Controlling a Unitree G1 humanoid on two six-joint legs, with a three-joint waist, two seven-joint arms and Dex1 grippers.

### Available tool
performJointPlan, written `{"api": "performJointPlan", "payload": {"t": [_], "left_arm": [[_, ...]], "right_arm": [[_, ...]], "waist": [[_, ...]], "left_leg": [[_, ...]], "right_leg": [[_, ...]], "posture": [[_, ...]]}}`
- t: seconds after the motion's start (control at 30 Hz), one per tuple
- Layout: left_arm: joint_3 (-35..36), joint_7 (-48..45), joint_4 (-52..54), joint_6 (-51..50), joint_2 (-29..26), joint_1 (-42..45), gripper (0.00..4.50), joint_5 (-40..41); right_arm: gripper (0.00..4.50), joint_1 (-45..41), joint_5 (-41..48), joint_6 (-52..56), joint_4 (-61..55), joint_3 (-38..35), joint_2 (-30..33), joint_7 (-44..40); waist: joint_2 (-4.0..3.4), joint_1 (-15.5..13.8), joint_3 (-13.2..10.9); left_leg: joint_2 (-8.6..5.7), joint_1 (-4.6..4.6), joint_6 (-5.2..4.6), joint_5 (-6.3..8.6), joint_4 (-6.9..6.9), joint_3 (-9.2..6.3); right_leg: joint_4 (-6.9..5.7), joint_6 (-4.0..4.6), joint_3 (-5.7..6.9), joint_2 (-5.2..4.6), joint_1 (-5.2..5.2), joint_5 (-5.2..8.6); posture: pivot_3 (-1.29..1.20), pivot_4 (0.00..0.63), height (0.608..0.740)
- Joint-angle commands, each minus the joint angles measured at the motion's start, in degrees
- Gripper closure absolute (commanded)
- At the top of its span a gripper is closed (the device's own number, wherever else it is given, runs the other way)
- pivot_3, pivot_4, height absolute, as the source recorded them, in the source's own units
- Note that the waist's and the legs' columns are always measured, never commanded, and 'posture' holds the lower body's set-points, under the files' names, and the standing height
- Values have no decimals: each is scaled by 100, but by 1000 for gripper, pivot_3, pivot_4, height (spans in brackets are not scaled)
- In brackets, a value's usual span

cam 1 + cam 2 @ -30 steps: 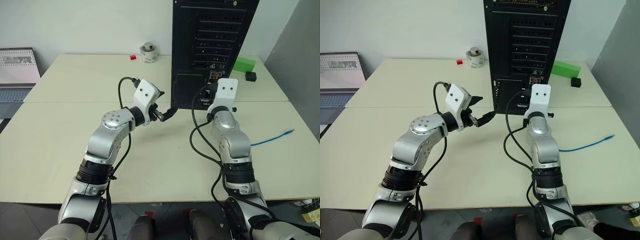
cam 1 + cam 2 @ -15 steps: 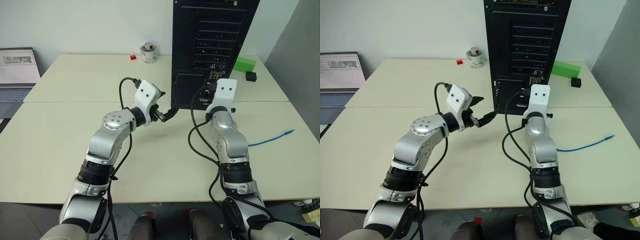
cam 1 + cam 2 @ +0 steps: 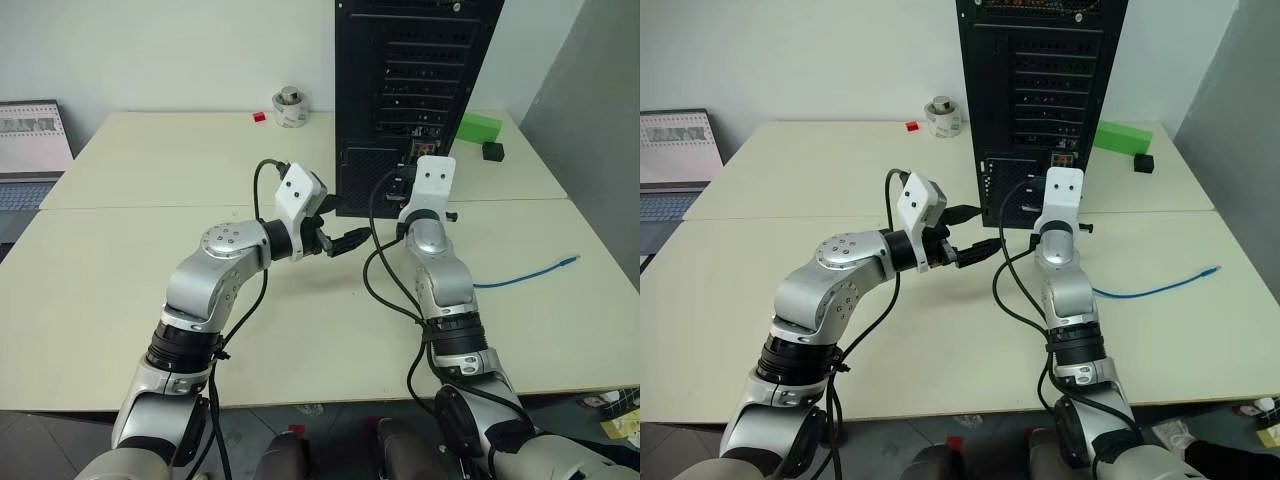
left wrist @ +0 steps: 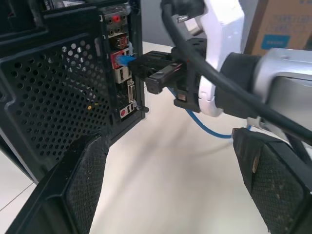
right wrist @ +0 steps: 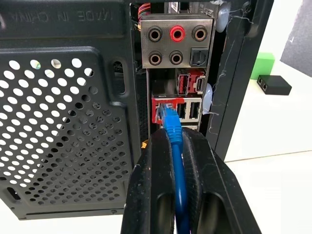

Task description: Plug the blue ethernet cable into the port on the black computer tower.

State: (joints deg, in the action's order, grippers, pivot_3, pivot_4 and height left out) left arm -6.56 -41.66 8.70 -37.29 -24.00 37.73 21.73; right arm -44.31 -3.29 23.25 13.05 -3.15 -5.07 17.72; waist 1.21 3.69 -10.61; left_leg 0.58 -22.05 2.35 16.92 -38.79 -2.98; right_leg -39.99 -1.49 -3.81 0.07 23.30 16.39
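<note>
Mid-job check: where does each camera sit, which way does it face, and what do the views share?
Head stereo pair: looks forward and down over both arms at the table and the black computer tower.
Left wrist: sits behind the open left gripper, facing the tower's sockets and the right gripper.
Right wrist: looks along the right gripper's shut fingers, which pinch the blue ethernet cable, plug at the red port block.
Shared: both wrist views show that plug at the sockets.
</note>
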Motion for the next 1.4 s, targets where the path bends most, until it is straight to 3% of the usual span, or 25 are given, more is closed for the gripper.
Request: {"api": "performJointPlan", "payload": {"t": [0.03,0.93,1.0,1.23,1.4], "left_arm": [[-2,-47,182,138,-50,36,308,-37],[142,-477,-1369,1213,-180,806,308,-468],[145,-477,-1380,1234,-174,805,269,-483],[148,-461,-1454,1358,-177,802,269,-578],[168,-327,-1480,1469,-221,699,269,-752]], "right_arm": [[4500,-324,-45,-274,61,46,-2,1],[4500,-272,32,-275,195,27,140,-350],[3813,-226,40,-256,135,14,139,-381],[2513,-63,28,-126,-171,34,190,-503],[1327,245,32,152,-869,67,322,-730]], "waist": [[0,3,0],[0,108,0],[0,111,0],[0,107,0],[0,92,0]], "left_leg": [[1,0,0,0,0,0],[0,1,-5,-7,1,2],[0,2,-5,-7,1,3],[0,-13,-4,-7,11,0],[-6,-92,16,-19,5,-1]], "right_leg": [[0,0,0,0,0,0],[1,-2,-5,1,0,-6],[0,-4,-7,1,0,-6],[8,-2,-5,-1,13,-5],[3,-1,-3,-12,83,-6]], "posture": [[0,150,740],[0,150,740],[0,150,740],[0,150,740],[0,150,740]]}}
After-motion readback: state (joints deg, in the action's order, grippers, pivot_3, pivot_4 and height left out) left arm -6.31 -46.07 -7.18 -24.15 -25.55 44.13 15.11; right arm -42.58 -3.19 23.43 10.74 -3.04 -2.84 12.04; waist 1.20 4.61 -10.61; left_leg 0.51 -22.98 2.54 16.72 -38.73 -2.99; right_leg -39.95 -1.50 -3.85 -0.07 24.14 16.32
